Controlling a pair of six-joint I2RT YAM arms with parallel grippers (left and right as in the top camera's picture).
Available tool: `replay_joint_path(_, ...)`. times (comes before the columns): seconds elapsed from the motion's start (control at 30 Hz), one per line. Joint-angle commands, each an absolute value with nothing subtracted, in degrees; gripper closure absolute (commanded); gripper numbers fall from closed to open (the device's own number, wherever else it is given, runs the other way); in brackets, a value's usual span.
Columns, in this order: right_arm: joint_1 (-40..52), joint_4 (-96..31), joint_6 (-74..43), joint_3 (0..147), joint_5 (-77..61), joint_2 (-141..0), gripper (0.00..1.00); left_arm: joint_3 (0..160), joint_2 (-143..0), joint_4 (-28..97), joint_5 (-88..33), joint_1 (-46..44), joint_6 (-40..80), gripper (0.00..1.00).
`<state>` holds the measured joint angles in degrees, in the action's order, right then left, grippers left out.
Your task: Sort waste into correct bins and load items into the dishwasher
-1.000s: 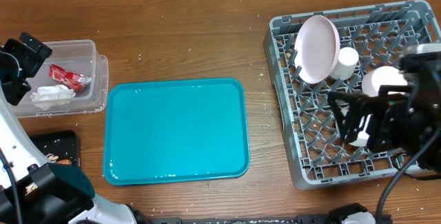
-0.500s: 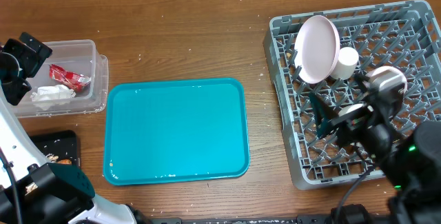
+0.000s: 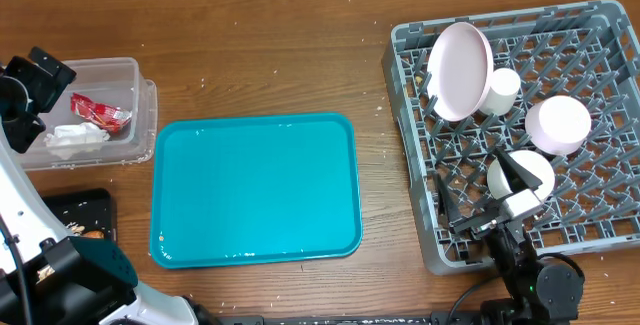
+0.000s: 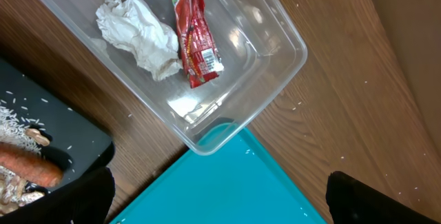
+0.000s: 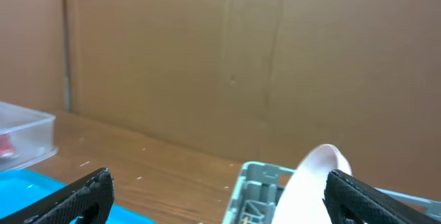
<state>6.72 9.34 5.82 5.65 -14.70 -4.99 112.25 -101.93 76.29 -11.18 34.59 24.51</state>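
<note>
The grey dish rack [image 3: 600, 220] at the right holds a pink plate [image 3: 460, 70], a small white cup [image 3: 503, 90], a white bowl [image 3: 557, 123] and another white cup [image 3: 520, 175]. My right gripper [image 3: 478, 193] is open and empty, low over the rack's front left part. In the right wrist view the gripper [image 5: 224, 203] frames the plate [image 5: 310, 182] and the rack's corner [image 5: 258, 186]. My left gripper [image 3: 35, 80] is open and empty, beside the clear bin [image 3: 140, 115]. In the left wrist view the gripper [image 4: 220, 207] is by the clear bin.
The clear bin [image 4: 275, 52] holds a red wrapper [image 4: 196, 34] and a crumpled tissue [image 4: 141, 41]. A black bin [image 4: 48, 131] at the front left holds a carrot [image 4: 27, 169] and rice. The teal tray [image 3: 255, 190] lies in the middle of the table with nothing on it.
My right arm has come down over the front part of the rack. A white cup now shows in the rack where the arm was. The left arm has not moved.
</note>
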Motion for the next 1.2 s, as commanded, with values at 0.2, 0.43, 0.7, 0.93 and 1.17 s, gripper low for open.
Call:
replay_joint_path(0.2, 5.91, 11.11, 5.78, 0.34, -5.89, -0.14, 0.00, 112.29, -101.89, 76.27, -11.42, 34.37, 25.30, 0.00)
replay_joint_path(0.43, 5.91, 2.00, 4.32, 0.47, -5.61, -0.14, 0.00, 112.29, -101.89, 76.27, -11.42, 34.37, 25.32, 0.00)
replay_joint_path(0.7, 5.91, -4.32, 4.32, 0.47, -5.56, -0.23, 0.00, 112.29, -101.89, 76.27, -11.42, 34.37, 25.30, 0.00)
replay_joint_path(0.93, 5.91, -4.32, 4.32, 0.47, -5.56, -0.23, 0.00, 112.29, -101.89, 76.27, -11.42, 34.37, 25.30, 0.00)
replay_joint_path(1.17, 5.91, -4.32, 4.32, 0.47, -5.56, -0.23, 0.00, 112.29, -101.89, 76.27, -11.42, 34.37, 25.30, 0.00)
